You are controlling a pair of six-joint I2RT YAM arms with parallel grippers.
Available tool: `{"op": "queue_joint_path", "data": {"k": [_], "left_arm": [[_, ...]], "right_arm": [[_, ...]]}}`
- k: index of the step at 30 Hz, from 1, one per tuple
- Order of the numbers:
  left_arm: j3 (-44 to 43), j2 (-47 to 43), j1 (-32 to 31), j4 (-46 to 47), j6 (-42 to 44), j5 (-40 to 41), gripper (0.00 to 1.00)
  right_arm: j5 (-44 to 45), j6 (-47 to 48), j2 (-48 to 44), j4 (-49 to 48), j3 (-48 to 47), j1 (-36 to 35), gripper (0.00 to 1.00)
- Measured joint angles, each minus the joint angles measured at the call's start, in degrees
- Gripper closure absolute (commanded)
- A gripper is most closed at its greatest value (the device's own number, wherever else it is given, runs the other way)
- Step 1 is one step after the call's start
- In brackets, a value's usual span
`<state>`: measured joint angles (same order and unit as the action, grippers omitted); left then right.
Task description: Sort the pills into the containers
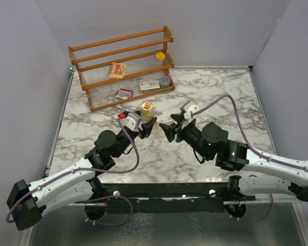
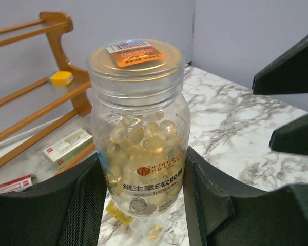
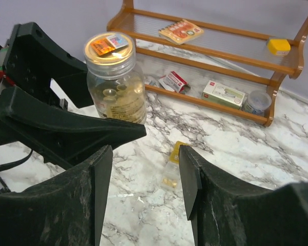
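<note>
Nearest the lens, the left gripper point(image 2: 145, 159) is clamping its jaws on the lower sides of the round jar point(image 2: 137, 133). The jar is being held upright in the air with its lid on, above the middle of the desk point(image 1: 220, 87), and yellow softgel capsules point(image 2: 143, 146) are filling most of its body. The right gripper point(image 3: 143, 148) is holding its jaws released and is gripping nothing. Directly ahead of those jaws a small yellow-capped vial point(image 3: 171, 168) is lying on its side, long axis pointing away from them, so the right arm is judged nearer. The squarish yellow box point(image 3: 278, 46) is sitting on the wooden rack point(image 1: 120, 40) along the desk's far edge, and its contents are not showing.
</note>
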<state>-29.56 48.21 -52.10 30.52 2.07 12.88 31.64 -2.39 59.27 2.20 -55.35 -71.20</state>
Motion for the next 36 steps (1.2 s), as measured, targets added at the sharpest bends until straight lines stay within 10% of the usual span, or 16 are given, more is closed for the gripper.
{"op": "queue_joint_path", "data": {"k": [23, 36], "left_arm": [[-2.1, -4.9, -0.1, -1.6, -12.7, -52.7, 1.0], [-2.8, -1.5, -1.6, -1.0, -15.7, -61.5, 1.0]], "right_arm": [[-37.5, 0.6, -17.9, 0.1, 4.2, 0.0, 0.42], [-46.0, 0.8, -17.2, -3.5, 4.6, 0.0, 0.39]]}}
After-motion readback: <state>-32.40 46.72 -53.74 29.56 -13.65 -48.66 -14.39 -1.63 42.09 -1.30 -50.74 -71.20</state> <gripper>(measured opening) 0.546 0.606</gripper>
